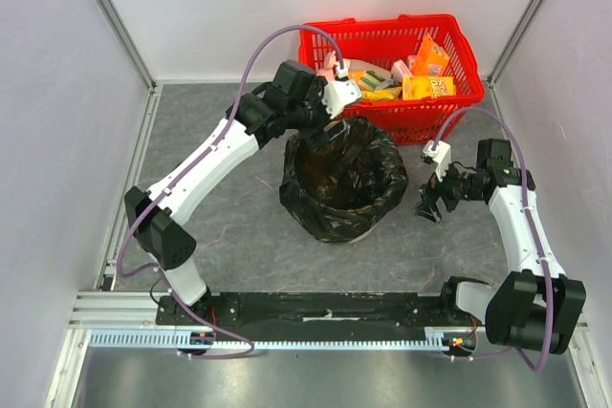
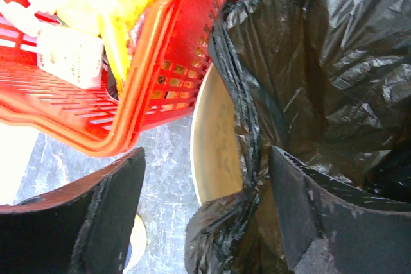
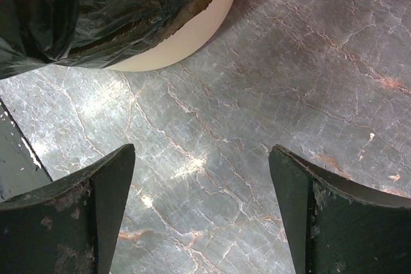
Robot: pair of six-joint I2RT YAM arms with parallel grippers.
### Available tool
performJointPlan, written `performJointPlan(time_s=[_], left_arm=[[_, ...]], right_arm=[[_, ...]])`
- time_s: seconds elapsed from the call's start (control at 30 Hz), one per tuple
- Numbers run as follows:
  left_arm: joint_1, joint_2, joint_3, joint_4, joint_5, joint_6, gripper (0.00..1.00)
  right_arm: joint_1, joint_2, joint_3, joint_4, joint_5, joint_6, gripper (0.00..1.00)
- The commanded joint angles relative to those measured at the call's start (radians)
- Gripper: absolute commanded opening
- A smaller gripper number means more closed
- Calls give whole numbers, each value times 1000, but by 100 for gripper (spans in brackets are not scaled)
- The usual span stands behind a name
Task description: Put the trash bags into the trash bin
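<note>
Trash bag (image 1: pixel 344 174) lines the trash bin (image 3: pixel 186 40), edge draped over its rim. Left gripper (image 2: pixel 207 174) straddles that rim, jaws apart, likely to seat it; right gripper (image 3: pixel 202 162) hangs spread beside the bin.

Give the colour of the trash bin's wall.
The trash bin is beige, clearest in right wrist view.

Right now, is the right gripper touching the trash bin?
Apart. The right wrist view shows bare table between the right gripper and the trash bin.

blocked: basket (image 1: pixel 402 93) just behind bin (image 2: pixel 215 152) | open: table (image 1: pixel 287 269) left and front of bin
</note>
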Motion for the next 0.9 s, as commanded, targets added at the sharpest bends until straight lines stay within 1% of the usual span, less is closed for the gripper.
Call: performJointPlan(time_s=[0.0, 0.1, 0.27, 0.33, 0.37, 0.4, 0.43, 0.5, 0.57, 0.7, 0.87], left_arm=[[8, 15, 56, 54, 19, 13, 79], [10, 24, 58, 54, 25, 16, 68], [13, 33, 55, 46, 42, 17, 56], [14, 36, 55, 45, 48, 17, 48], [14, 35, 56, 46, 50, 16, 43], [16, 35, 61, 46, 50, 14, 34], [18, 36, 62, 48, 48, 13, 28], [19, 36, 68, 49, 44, 8, 12], [22, 35, 75, 55, 30, 2, 4], [33, 28, 73, 84, -1, -12, 3], [36, 47, 72, 117, -96, -10, 4]], right_arm=[[-7, 2, -8, 5, 7, -12, 93], [-7, 5, -8, 2, 7, -14, 93], [-7, 5, -8, -1, 7, -18, 93], [-8, 8, -8, 1, 9, -18, 93], [-7, 8, -8, 1, 9, -18, 93], [-8, 9, -8, -1, 9, -20, 93], [-8, 9, -8, -2, 9, -20, 93], [-8, 11, -8, -1, 9, -20, 93], [-8, 11, -8, -2, 9, -21, 93], [-8, 14, -7, -1, 9, -24, 93], [-8, 17, -7, -4, 9, -26, 93]])
